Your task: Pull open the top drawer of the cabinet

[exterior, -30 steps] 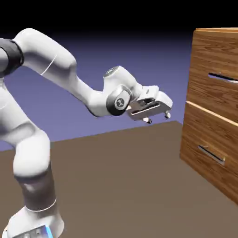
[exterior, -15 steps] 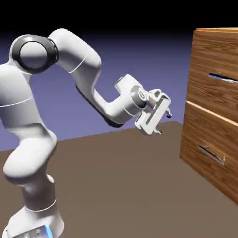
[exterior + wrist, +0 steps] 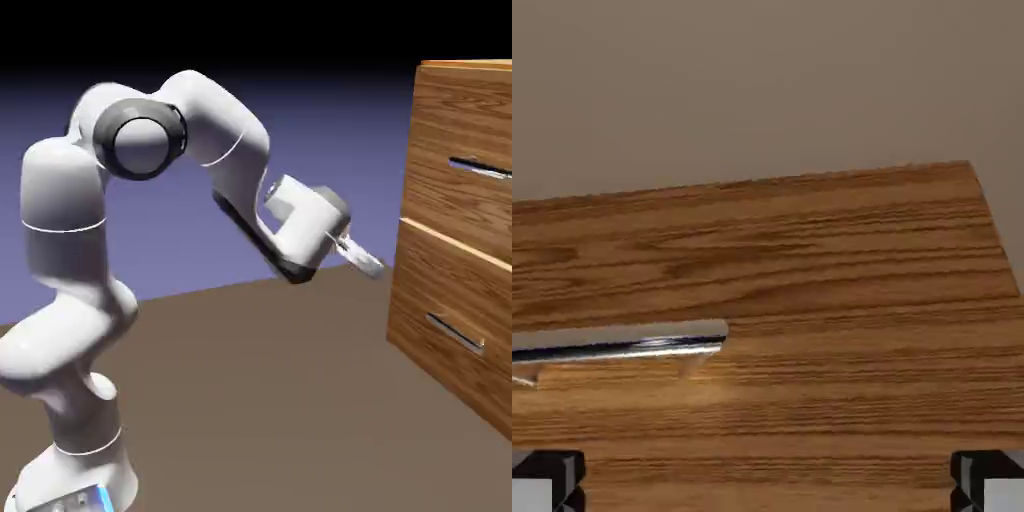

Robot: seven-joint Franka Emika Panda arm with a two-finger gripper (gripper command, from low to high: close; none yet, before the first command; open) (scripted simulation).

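Beside the cabinet (image 3: 480, 64), toward the exterior view's right, the Franka Panda arm (image 3: 225, 125) had its hand out in front of the drawer fronts but apart from them. The step in hand looked to be the approach: neither bar handle had been taken hold of, and the pull was yet to come. The two-finger gripper (image 3: 767, 482) was wide open, its fingertips far apart at the two sides of the hand view's bottom edge, with nothing held between them.

The next move called for raising the hand, which sat lower than the upper handle in the exterior view, and lining up the fingers so that they could straddle that bar before closing and drawing back. One metal handle showed off to the left in the hand view, not between the fingers; which drawer it belonged to could not be told for sure, so going for the lower handle (image 3: 455, 333) by mistake seemed a risk.

The top drawer (image 3: 455, 125) was the higher of the two fronts, above the lower drawer front (image 3: 415, 290), and looked shut. Its face was warm brown wood with darker grain, and its slim bar handle (image 3: 482, 167) had a bright metallic shine.
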